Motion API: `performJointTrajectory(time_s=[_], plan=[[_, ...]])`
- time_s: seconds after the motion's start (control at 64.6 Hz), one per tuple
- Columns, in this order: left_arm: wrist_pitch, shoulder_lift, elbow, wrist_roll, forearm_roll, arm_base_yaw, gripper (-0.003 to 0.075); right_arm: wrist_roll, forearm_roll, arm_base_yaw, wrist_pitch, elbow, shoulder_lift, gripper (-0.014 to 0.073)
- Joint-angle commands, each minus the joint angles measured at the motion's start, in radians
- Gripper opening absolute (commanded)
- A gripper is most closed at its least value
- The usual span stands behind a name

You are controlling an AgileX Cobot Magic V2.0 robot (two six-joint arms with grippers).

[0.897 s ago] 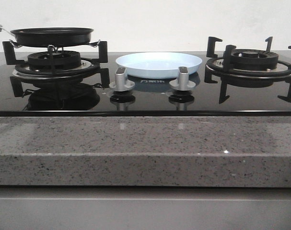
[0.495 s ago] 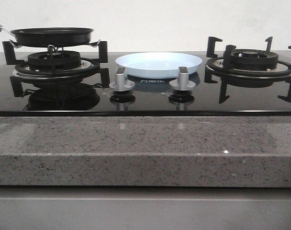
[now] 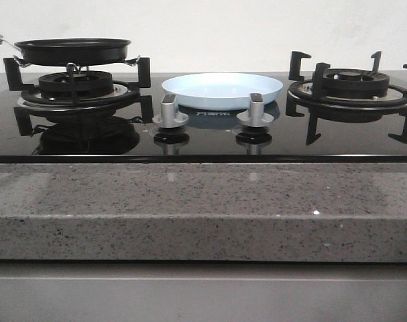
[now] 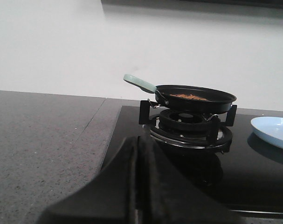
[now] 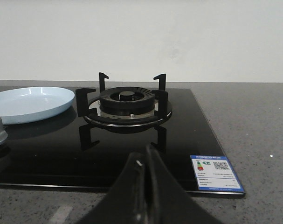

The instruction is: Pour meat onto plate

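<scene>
Sitting on the left burner: a black frying pan (image 3: 72, 50), upper left of the front view, resting on the black pan supports (image 3: 76, 84); its pale green handle (image 4: 139, 83) points away from the plate
Meat: reddish-brown meat (image 4: 189, 96) lies inside the pan, seen only as a thin strip over the rim in the left wrist view; hidden by the pan wall in the front view
Plate: pale blue plate (image 3: 222, 90), centre of the front view on the black glass hob (image 3: 210, 141), between the two burners and just behind two silver knobs (image 3: 170, 112); nothing on it
Right burner: bare burner (image 3: 351, 90) at the right of the front view, nothing on its supports
Left gripper (image 4: 137, 154): bottom centre of its own view, black fingers pressed together with no gap, holding nothing; well apart from the pan
Right gripper (image 5: 145, 170): bottom centre of its view, fingers likewise closed and empty, in front of the right burner
Sticker: blue and white label (image 5: 216, 179) at the hob's corner, lower right of the right wrist view
Counter: speckled grey stone counter (image 3: 203, 208) across the lower front view
</scene>
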Motion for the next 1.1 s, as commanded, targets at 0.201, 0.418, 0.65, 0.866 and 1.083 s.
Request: performJointTrajectory(time_s=[0.201,0.418,0.65,0.866,1.083], plan=[[-0.099,-0.016,-0.02,-0.003,-0.031,0.001,-0.002,-0.003,-0.014,-0.008,-0.09,-0.01,-0.016,-0.0069],[0.031,-0.014,-0.175,-0.003,-0.049,0.001,-0.002,-0.003,-0.006,-0.008,0.044,-0.134,-0.015,-0.0069],[0.246,0.01,-0.403,-0.003,-0.049,0.001,-0.002,-0.003,-0.006,-0.008,0.228,-0.348,0.017,-0.0069],[0.396,0.184,-0.616,-0.003,-0.049,0.001,-0.002,-0.003,-0.006,-0.008,0.418,-0.584,0.183,-0.0069],[0.538,0.401,-0.761,-0.003,-0.047,0.001,-0.002,-0.003,-0.006,-0.008,0.545,-0.713,0.373,-0.0069]])
